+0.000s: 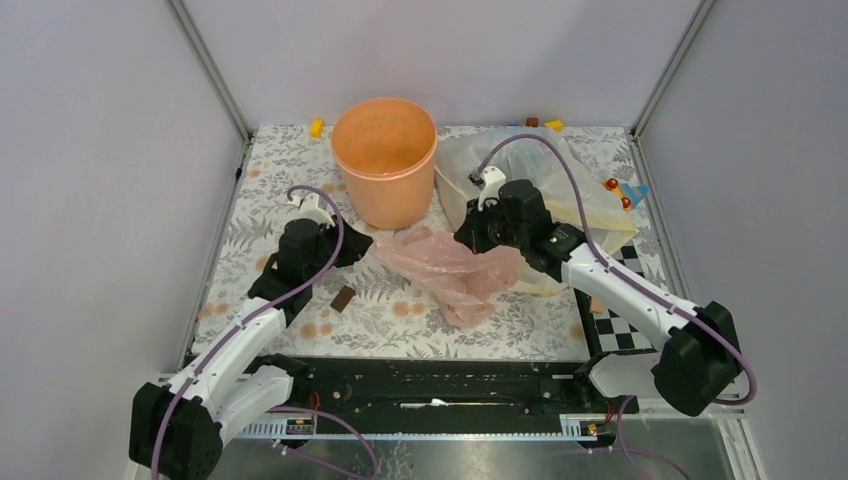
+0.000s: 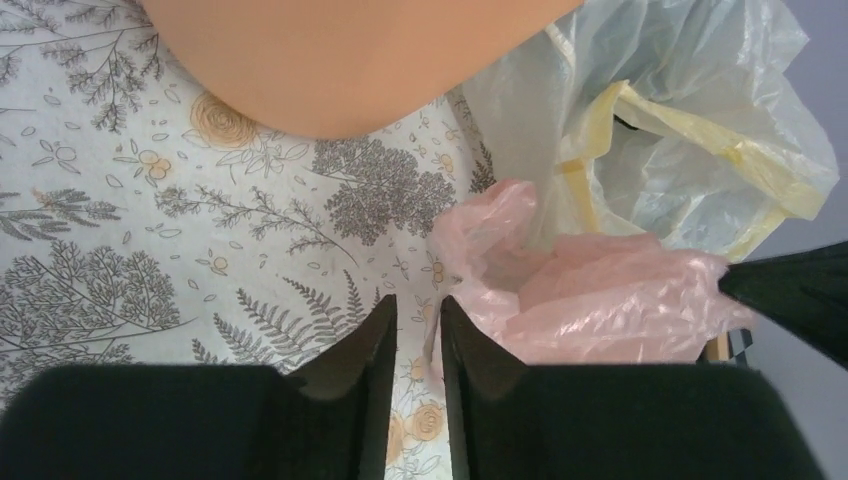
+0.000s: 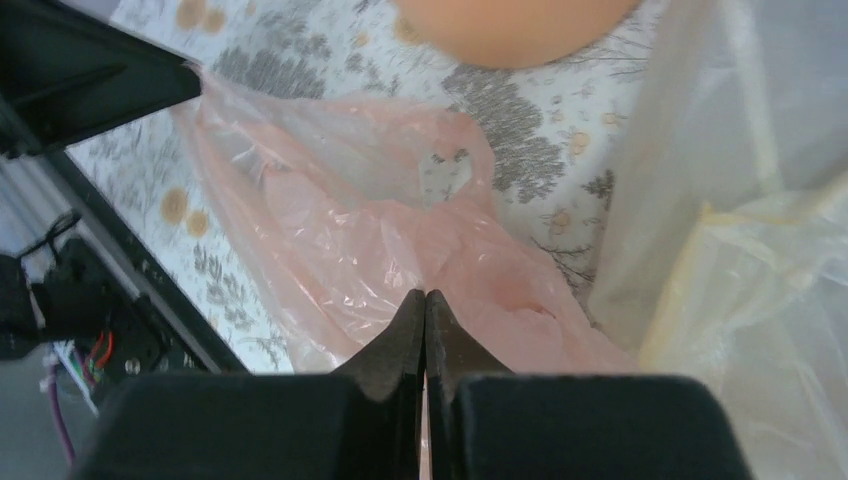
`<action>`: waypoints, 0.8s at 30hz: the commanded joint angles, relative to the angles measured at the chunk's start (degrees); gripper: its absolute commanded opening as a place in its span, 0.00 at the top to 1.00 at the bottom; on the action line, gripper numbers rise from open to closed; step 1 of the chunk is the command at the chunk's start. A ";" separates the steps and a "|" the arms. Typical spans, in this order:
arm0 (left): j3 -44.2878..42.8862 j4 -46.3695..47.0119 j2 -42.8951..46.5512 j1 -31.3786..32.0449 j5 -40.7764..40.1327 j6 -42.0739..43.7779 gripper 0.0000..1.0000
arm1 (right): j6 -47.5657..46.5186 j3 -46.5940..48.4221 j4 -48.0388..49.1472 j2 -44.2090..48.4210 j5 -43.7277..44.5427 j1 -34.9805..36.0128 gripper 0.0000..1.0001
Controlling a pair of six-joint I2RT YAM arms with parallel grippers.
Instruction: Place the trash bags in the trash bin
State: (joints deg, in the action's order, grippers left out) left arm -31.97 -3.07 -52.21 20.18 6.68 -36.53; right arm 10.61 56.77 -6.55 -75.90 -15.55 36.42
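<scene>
Top external: the bucket (image 1: pixel 390 200) stands upright at the far middle of the table (image 1: pixel 290 170). The pink bag (image 1: pixel 450 272) is held up crumpled above the table, near of the bucket and slightly to its right, outside it. The left gripper (image 1: pixel 358 245) is at the bag's left end and the right gripper (image 1: pixel 468 236) is over its right part. A clear bag (image 1: pixel 462 165) lies just right of the bucket, with a yellow bag (image 1: pixel 600 205) further right. A small brown piece (image 1: pixel 343 299) sits on the table near of the left gripper.

Left wrist: the left gripper (image 2: pixel 418 315) has its jaws a narrow slit apart, and the table's leaf print (image 2: pixel 120 200) shows between them. The pink bag (image 2: pixel 600 300) spreads to the right, its edge right by the right finger. I cannot tell whether any film is caught in the slit. The bucket's wall (image 2: pixel 340 60) fills the far side. The clear bag (image 2: pixel 520 100) and the yellow bag (image 2: pixel 740 150) lie beyond the pink one.

Right wrist: the right gripper (image 3: pixel 425 300) has its jaws pressed together, pinching a fold of the pink bag (image 3: pixel 340 230). The bag stretches left from there, with the table showing through its film. The bucket's base (image 3: pixel 510 25) is at the far edge. The clear bag (image 3: pixel 680 120) and yellow bag (image 3: pixel 760 330) lie to the right.
</scene>
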 commanded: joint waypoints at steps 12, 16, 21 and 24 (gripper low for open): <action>-3.88 1.05 6.47 9.99 11.40 2.46 0.01 | 39.28 -6.82 4.89 3.17 25.16 -9.31 1.00; -1.71 3.51 4.82 24.50 -0.78 4.34 0.01 | 41.55 -7.96 6.00 3.85 25.61 -9.31 1.00; -2.15 4.99 -0.07 32.45 -12.03 9.11 0.01 | 41.14 -8.06 6.01 4.00 24.19 -9.31 1.00; -4.07 5.43 -4.33 35.97 -18.57 10.55 0.01 | 40.74 -7.95 6.02 3.83 23.30 -9.27 1.00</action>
State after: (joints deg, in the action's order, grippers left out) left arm -34.02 -1.45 -52.69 52.86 -0.05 -29.82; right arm 50.04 48.86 -2.72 -72.97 6.98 26.96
